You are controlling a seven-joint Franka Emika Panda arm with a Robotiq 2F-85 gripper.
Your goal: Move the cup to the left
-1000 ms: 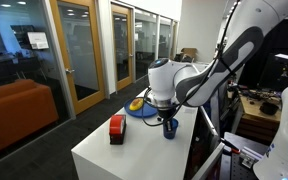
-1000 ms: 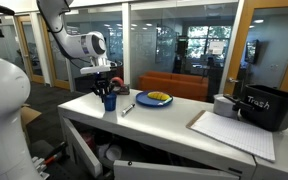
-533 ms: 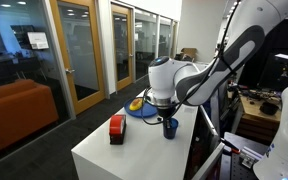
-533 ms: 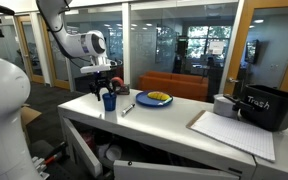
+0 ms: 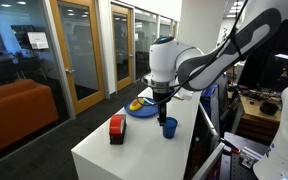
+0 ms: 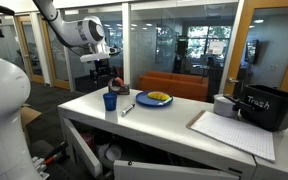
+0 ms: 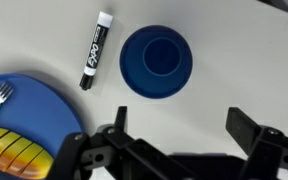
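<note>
The small dark-blue cup (image 5: 169,127) stands upright on the white table (image 5: 134,150), alone and untouched; it also shows in the other exterior view (image 6: 110,101). From the wrist, the cup (image 7: 156,62) is seen from straight above, hollow and empty. My gripper (image 5: 163,96) hangs a short way above it, open, with nothing between the fingers. In the wrist view the gripper (image 7: 182,125) has its two dark fingers (image 7: 249,127) spread wide over bare table. The gripper (image 6: 105,80) sits clearly higher than the cup's rim.
A blue plate (image 7: 24,120) with yellow food and a small fork lies near the cup, with a black-and-white marker (image 7: 94,50) between them. A red-and-black box (image 5: 117,128) stands further along the table. A sheet of paper (image 6: 229,130) and a black trash bin (image 6: 267,108) sit at the far end.
The gripper was shut around the cup a second ago; it has opened, let the cup go and risen above it. The cup stays standing on the table.
</note>
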